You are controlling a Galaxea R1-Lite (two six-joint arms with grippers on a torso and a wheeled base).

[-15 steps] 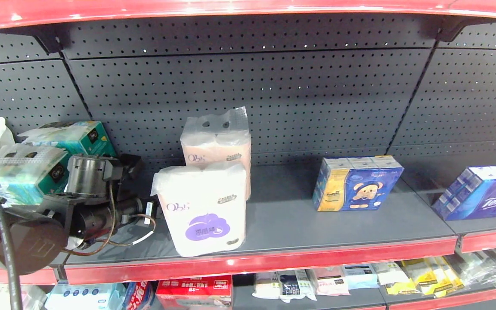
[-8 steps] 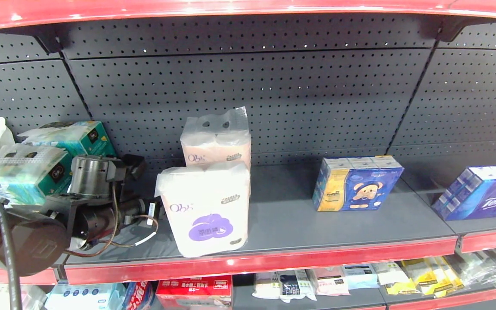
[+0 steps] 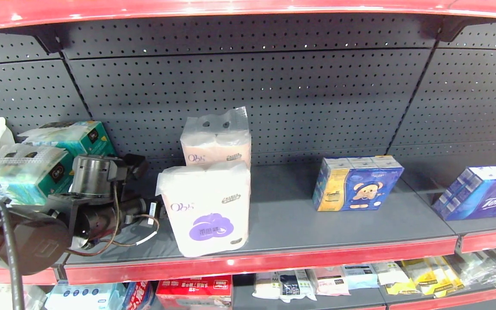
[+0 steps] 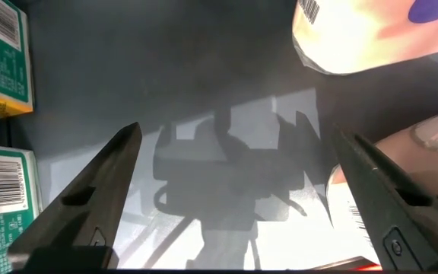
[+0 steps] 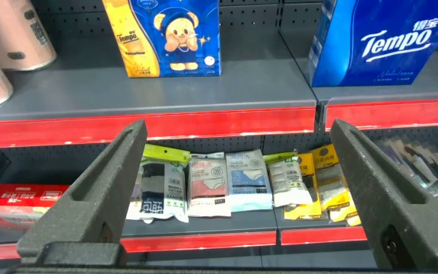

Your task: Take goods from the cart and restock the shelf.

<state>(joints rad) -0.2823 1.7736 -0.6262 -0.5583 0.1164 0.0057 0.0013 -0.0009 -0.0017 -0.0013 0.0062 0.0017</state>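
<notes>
While the long grey metal shelf with a red front lip [image 3: 299, 224] is taking up most of the scene, the white plastic-wrapped toilet-roll pack with a purple emblem [image 3: 207, 206] is standing upright on it, close to that lip. It is sitting directly in front of a taller pinkish wrapped roll pack [image 3: 215, 142]. Whether the two are touching is not clear.

Stacked teal tissue packs [image 3: 24, 172] are crowding the far side of the left arm. That is where I judge the risk is lying: a finger or the loose white cable [image 3: 144, 237] could be snagging the soft wrap as the arm backs out. That would be tipping the white pack over the lip, or nudging the teal stack.

The left gripper [image 4: 234, 141] is lying low over the grey deck between the teal packs and the white pack, fingers spread wide and gripping nothing. The right gripper [image 5: 238, 129] is hanging in front of the shelf edge, likewise spread and empty.
</notes>
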